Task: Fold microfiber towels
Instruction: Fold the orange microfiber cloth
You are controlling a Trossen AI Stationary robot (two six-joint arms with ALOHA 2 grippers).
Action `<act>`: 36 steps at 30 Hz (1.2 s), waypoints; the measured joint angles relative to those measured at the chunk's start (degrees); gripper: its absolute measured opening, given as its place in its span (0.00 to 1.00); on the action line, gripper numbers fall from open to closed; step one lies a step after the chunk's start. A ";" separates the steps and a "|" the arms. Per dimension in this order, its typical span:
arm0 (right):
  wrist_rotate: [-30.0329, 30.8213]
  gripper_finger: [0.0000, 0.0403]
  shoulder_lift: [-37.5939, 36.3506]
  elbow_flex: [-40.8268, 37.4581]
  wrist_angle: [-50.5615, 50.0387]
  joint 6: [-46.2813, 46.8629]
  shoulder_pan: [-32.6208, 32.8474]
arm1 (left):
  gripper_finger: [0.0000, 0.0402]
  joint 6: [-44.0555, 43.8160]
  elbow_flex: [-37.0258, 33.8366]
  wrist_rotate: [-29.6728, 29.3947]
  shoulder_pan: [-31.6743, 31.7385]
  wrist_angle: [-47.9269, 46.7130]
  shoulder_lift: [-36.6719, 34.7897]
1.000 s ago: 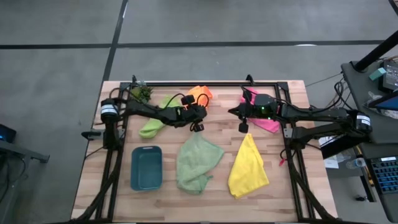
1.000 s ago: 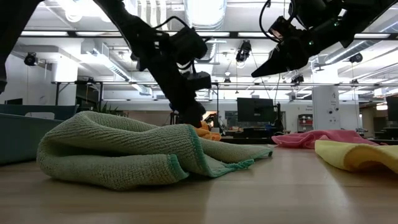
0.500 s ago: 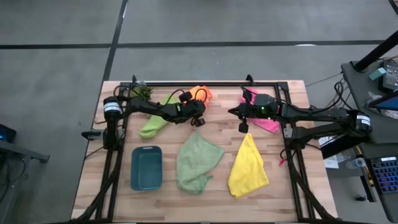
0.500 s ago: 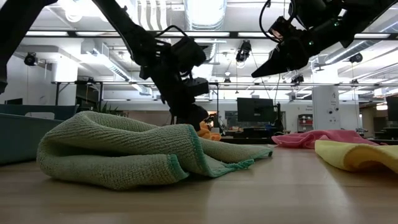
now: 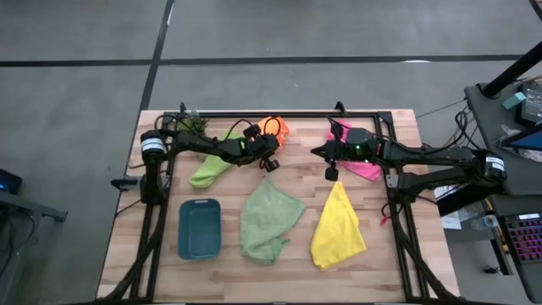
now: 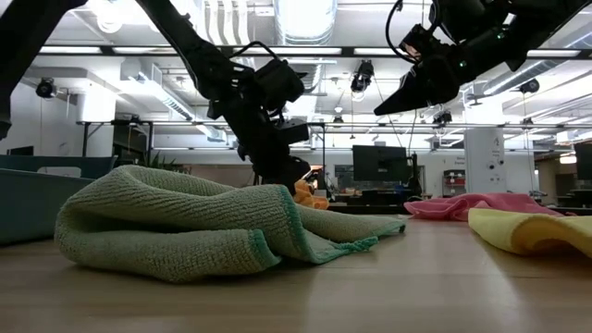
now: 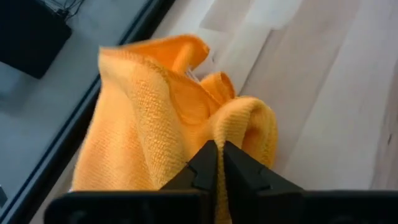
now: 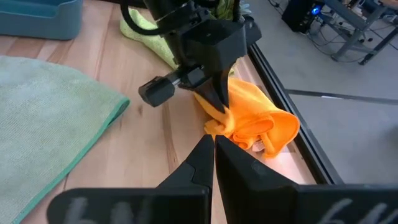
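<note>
Pinching a fold of the crumpled orange towel (image 7: 174, 118) with the left gripper (image 8: 217, 112), jaws clenched on the cloth at the far edge of the tabletop (image 5: 296, 280); best lifting slowly and drawing it toward open wood so it hangs free before spreading, while minding the frame rail (image 8: 292, 102) just beside it. Waiting above the pink towel (image 5: 366, 169), the right gripper (image 5: 330, 174), jaws clenched on nothing. Looking soft, bunched and ribbed, with loose folds likely slipping if gripped thinly.

teal tray (image 5: 200, 229), potted plant (image 5: 193, 125), wooden table (image 5: 398, 263)
</note>
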 joint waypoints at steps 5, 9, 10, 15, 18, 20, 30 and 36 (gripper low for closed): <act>0.02 0.02 0.00 0.00 0.00 0.00 0.00 | 0.00 0.98 0.43 -0.09 -1.10 -0.02 -4.75; 0.01 0.02 0.00 -0.02 -0.02 0.00 0.01 | 0.00 5.07 0.34 -0.10 -3.70 0.03 -11.47; 0.00 0.02 0.00 -0.02 -0.01 0.00 0.01 | 0.00 6.25 0.28 -0.12 -4.62 0.08 -13.22; -2.57 0.02 0.00 -0.11 0.03 1.60 -0.02 | 0.00 9.66 -1.16 -0.04 -9.99 0.27 -22.00; -6.79 0.03 0.00 -0.17 0.35 2.80 0.01 | 0.00 9.37 -2.77 0.00 -13.21 0.40 -25.96; -9.13 0.05 0.00 -0.17 1.29 4.24 0.01 | 0.00 8.17 -3.92 0.00 -14.97 0.64 -27.69; -21.84 0.31 0.00 -0.50 7.45 8.72 0.16 | 0.00 3.89 -6.62 -0.87 -18.18 4.08 -28.27; -22.98 0.43 0.02 -0.59 9.48 8.51 1.56 | 0.00 3.92 -6.76 -1.37 -18.18 5.66 -27.71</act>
